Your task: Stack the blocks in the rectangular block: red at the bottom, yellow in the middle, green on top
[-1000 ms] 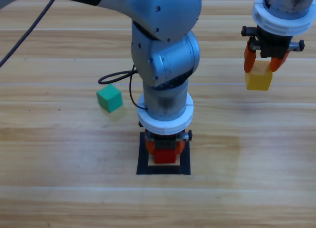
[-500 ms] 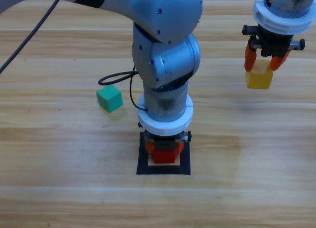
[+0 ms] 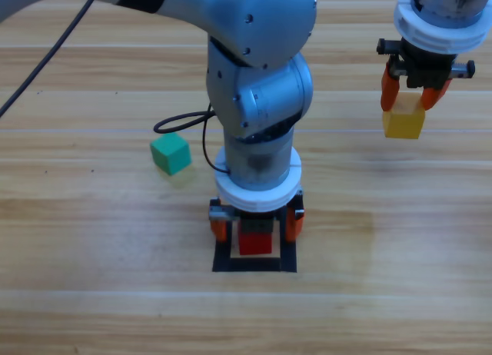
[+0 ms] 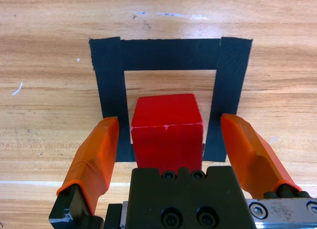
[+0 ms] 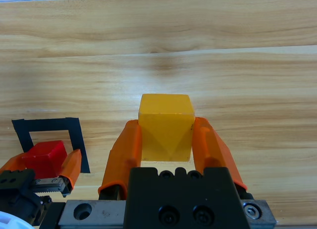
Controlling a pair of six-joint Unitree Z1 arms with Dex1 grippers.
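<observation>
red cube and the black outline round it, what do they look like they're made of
Red cube: likely painted wood or hard plastic; smooth matte faces, crisp edges, one pale chipped edge. Black outline: matte tape stuck flat on the wooden table; overlapping strips show at its corners.

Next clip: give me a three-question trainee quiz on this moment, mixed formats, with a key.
1. True or false: the left gripper is clamped on the red cube.
2. Multiple choice: the yellow cube is A) on the table, B) held in the right gripper, C) on the red cube.
3. Fill in: the green cube lies on the table to the ____ of the black tape rectangle in the high view.

Key:
1. False; its jaws stand apart on either side of the cube, inside the rectangle.
2. B.
3. Left.
</observation>
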